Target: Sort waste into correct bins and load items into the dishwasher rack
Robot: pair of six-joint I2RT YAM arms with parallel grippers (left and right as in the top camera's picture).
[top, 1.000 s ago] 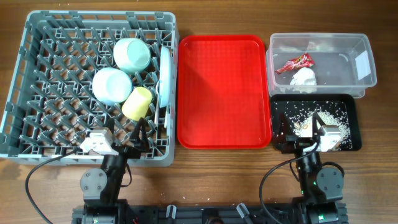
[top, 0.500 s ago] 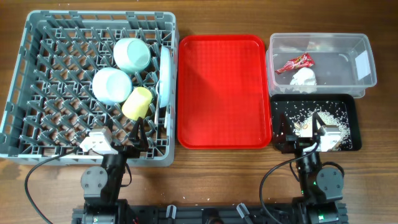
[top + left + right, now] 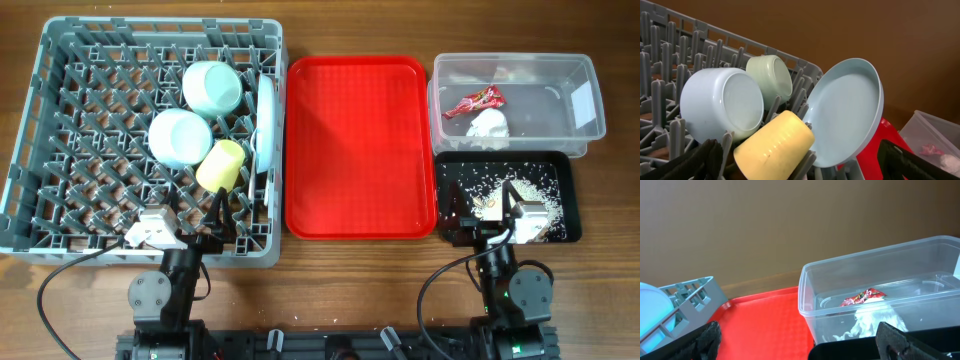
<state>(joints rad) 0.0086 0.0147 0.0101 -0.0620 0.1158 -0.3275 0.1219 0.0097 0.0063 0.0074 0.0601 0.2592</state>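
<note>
Plainly, the small yellow plastic cup (image 3: pixel 774 147) lay tipped just ahead of the left gripper (image 3: pixel 797 157), far from the right gripper (image 3: pixel 800 337); both spread.

the left gripper (image 3: pixel 198 222) has shifted slightly to the left.

Tray (image 3: pixel 360 150) between rack (image 3: pixel 60 130) and bins (image 3: pixel 520 85)

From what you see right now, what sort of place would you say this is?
Likely a staged dish-clearing bench: a dishwasher rack on a wooden table, a clear tub and black tray holding waste.
</note>
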